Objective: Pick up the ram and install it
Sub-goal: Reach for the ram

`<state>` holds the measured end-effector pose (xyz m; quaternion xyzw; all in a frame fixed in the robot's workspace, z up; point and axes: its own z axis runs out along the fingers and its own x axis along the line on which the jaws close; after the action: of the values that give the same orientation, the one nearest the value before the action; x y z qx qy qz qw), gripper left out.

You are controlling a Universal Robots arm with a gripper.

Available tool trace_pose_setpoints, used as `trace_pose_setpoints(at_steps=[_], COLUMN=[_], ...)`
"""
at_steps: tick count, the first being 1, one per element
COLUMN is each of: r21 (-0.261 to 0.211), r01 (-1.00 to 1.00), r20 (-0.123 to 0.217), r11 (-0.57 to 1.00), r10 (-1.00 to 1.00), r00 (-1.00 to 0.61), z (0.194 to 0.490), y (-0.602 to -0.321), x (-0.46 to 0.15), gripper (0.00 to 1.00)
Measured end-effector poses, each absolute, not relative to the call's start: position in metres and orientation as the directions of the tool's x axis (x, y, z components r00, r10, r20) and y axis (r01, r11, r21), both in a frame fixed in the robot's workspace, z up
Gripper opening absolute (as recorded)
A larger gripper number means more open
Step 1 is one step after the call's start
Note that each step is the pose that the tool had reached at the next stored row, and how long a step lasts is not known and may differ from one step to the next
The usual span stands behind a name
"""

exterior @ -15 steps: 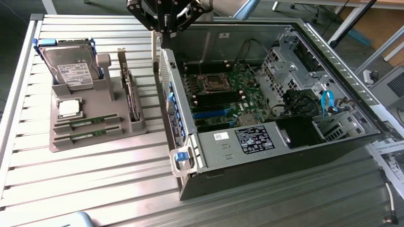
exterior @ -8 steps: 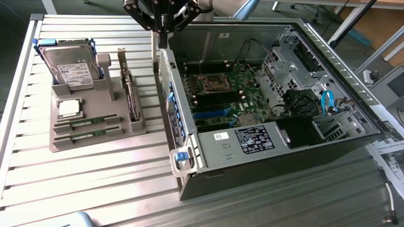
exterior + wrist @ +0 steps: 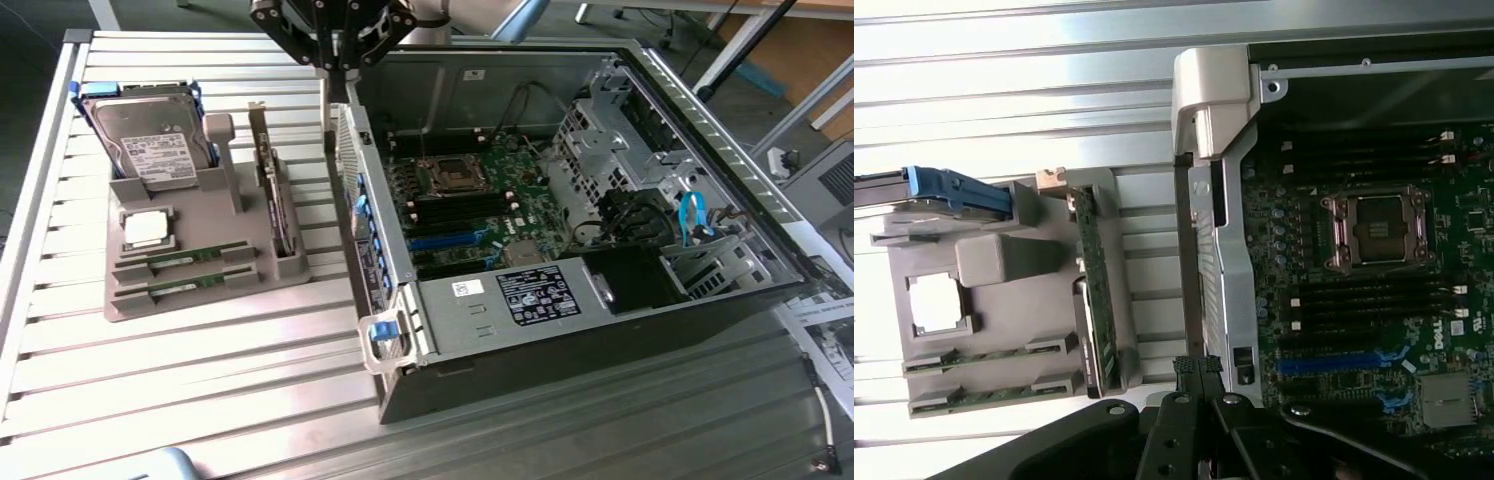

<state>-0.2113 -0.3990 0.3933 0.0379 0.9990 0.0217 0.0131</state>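
The gripper [image 3: 336,60] is closed tight with nothing between its fingers. It hangs above the case [image 3: 400,330], over the wall that faces the holder [image 3: 200,290], toward the tabletop's [image 3: 200,400] far edge. In the wrist view the closed fingertips [image 3: 1201,372] sit over that same wall, between the holder and the motherboard [image 3: 1354,300].

The ram [image 3: 183,262] lies flat in a slot at the holder's near end, well apart from the gripper. A 2nd stick [image 3: 187,288] lies in the slot just beside it. The holder stands by the tabletop's edge on the exterior view's left. It also carries a processor [image 3: 144,228], a hard drive [image 3: 154,145] standing at its far end, and an upright card [image 3: 278,205] along the side nearest the case.
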Motion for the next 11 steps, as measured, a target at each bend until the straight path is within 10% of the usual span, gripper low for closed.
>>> trace_pose_setpoints(at_steps=[11], r21=[0.044], r01=[0.075], r20=[-0.024], r11=[0.996], r10=[0.076], r00=[-0.997], z=[0.393], y=[-0.399], x=[-0.223], gripper=[0.11])
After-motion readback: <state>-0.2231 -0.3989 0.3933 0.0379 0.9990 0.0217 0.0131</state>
